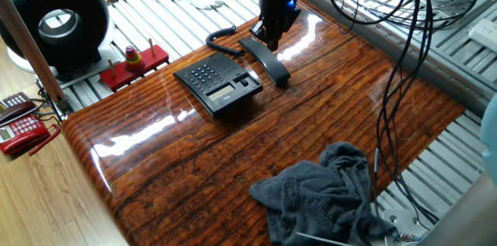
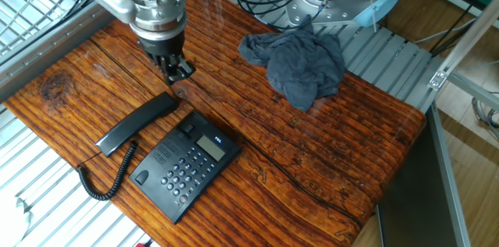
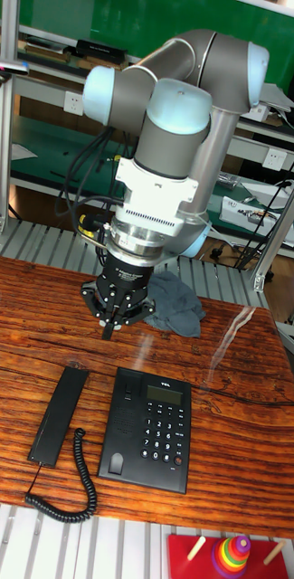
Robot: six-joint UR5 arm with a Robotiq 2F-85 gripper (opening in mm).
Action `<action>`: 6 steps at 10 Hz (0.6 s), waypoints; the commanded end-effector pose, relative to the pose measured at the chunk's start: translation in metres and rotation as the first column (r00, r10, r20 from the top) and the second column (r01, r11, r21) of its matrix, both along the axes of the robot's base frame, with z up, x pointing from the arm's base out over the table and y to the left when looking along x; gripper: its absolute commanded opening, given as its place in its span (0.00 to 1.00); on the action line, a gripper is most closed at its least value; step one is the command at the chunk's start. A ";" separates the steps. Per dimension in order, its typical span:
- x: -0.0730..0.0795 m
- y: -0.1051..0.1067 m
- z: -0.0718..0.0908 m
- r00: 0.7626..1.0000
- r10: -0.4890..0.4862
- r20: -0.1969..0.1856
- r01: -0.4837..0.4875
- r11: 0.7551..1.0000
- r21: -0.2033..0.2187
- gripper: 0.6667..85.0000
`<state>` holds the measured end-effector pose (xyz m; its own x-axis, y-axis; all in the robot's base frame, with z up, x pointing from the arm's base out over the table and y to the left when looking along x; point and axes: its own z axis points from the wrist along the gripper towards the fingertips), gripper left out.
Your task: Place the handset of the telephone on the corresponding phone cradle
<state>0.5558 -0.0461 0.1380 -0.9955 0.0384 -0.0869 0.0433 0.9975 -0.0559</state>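
The black handset (image 1: 265, 61) (image 2: 137, 123) (image 3: 58, 414) lies flat on the wooden table, beside the black desk phone (image 1: 217, 83) (image 2: 182, 167) (image 3: 148, 440). Its coiled cord (image 2: 105, 182) (image 3: 67, 493) loops off the table edge. The phone cradle (image 2: 161, 152) (image 3: 119, 425) is the bare recessed strip on the side of the base that faces the handset. My gripper (image 1: 269, 39) (image 2: 178, 72) (image 3: 113, 323) hangs a little above the table, over the end of the handset farthest from the cord. Its fingers look drawn together with nothing between them.
A crumpled grey cloth (image 1: 326, 192) (image 2: 300, 61) lies at the far end of the table from the phone. A red toy stand (image 1: 133, 63) and a round black device (image 1: 58, 21) sit off the table edge, and cables (image 1: 396, 60) hang along the side.
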 end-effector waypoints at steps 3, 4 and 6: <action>0.013 -0.030 0.006 0.999 0.011 0.049 -0.005 0.993 -0.116 0.00; 0.018 -0.033 0.006 0.999 0.020 0.044 -0.014 0.993 -0.117 0.00; 0.037 -0.041 0.013 0.999 0.030 0.034 -0.027 0.997 -0.079 0.00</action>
<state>0.5762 -0.0774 0.1445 -0.9921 0.0093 -0.1248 0.0283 0.9880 -0.1517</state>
